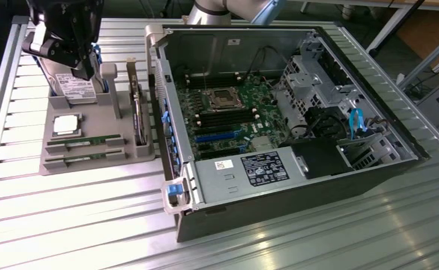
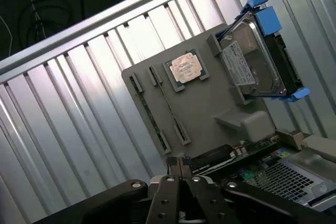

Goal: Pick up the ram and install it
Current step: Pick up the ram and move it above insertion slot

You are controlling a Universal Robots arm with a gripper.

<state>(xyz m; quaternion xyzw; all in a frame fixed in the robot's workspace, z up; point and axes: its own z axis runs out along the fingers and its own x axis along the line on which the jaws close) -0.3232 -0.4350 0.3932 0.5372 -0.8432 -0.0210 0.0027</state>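
Observation:
Two rams, thin green sticks, lie side by side in slots of a grey holder tray [image 1: 99,169]: one ram [image 1: 82,141] behind, the other ram [image 1: 79,160] in front. In the wrist view the same rams [image 2: 148,111] [image 2: 169,106] show edge-on in the tray [image 2: 210,108]. My gripper [image 1: 84,70] hangs over the tray's far end, above the hard drive and well back from the rams. Its fingers [image 2: 178,162] are shut with nothing between them.
A silver CPU [image 1: 67,125] and a grey hard drive with blue rails [image 1: 75,87] also sit on the tray. An open computer case [image 1: 369,169] lies at the exterior view's right, its motherboard's black memory slots [image 1: 219,119] exposed. The table is ribbed metal.

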